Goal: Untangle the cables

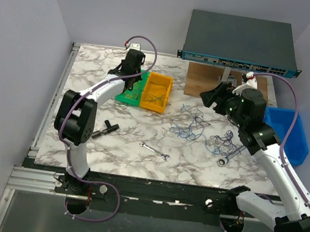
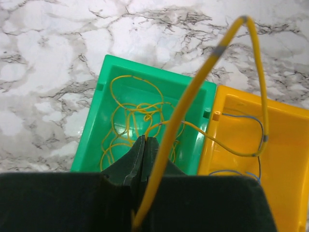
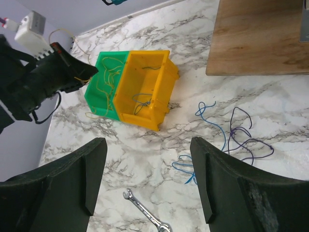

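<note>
Above the green bin (image 2: 96, 130), the left gripper (image 2: 145, 141) is pinched shut on a yellow cable (image 2: 190, 94). The right gripper (image 3: 147, 142) hangs wide open and empty, with blue cables (image 1: 194, 123) lying loose beneath it.

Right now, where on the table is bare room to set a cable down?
Bare marble: left of the green bin; also between the small wrench and the near edge. Crowded: blue cables between the orange bin and the right arm.

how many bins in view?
3. Green bin toward the back left, yellow bin touching its right side, blue bin at the right edge. None appear hidden.
</note>
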Motion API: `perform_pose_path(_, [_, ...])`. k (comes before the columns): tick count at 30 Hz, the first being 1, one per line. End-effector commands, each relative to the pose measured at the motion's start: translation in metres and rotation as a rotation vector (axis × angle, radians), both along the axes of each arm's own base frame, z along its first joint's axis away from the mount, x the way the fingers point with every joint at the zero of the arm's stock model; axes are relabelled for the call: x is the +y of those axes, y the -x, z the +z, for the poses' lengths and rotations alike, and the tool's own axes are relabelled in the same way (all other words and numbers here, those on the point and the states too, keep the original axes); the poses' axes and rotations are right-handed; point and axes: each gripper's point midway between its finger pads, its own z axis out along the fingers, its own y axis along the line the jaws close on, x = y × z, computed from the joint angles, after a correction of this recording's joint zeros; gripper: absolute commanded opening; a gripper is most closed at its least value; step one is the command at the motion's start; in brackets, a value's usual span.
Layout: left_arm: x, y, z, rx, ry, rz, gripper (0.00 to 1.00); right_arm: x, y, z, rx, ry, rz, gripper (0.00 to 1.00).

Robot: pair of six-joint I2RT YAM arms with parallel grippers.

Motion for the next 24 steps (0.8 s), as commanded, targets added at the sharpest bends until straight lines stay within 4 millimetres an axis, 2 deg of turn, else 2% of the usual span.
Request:
perform_pose_path(1, [-0.006,-0.025,-0.017,0.009,0.069,0.028,0.00,0.000,-0.004,-0.001,-0.023,0.016,-0.007,0.78])
perform_pose_path(2, [-0.005,-0.025,-0.025,0.038,0.086,0.034,0.00,-0.001,-0.005,-0.002,-0.022,0.016,-0.011,0.78])
perform_pose_path(3, [-0.002,-0.024,-0.032,0.075,0.096,0.046,0.06,-0.001,-0.005,-0.001,-0.023,0.015,-0.012,0.77])
perform_pose_path(4, [0.000,-0.025,-0.034,0.097,0.106,0.062,0.19,-0.001,-0.005,-0.001,-0.023,0.016,-0.012,0.78])
perform_pose_path(8, [0.004,-0.022,-0.032,0.122,0.140,0.040,0.52,-0.001,-0.004,-0.002,-0.019,0.017,-0.011,0.78])
perform_pose_path(11, [0.006,-0.013,-0.024,0.137,0.156,0.019,0.57,-0.002,-0.004,-0.002,-0.019,0.021,-0.014,0.77])
perform_pose_path(17, [-0.001,0.016,-0.011,0.180,0.222,-0.049,0.59,-0.001,-0.003,-0.001,-0.014,0.014,-0.011,0.77])
perform_pose_path(24, [-0.007,0.034,0.022,0.165,0.274,-0.131,0.59,-0.003,0.000,-0.004,0.001,0.027,-0.011,0.77])
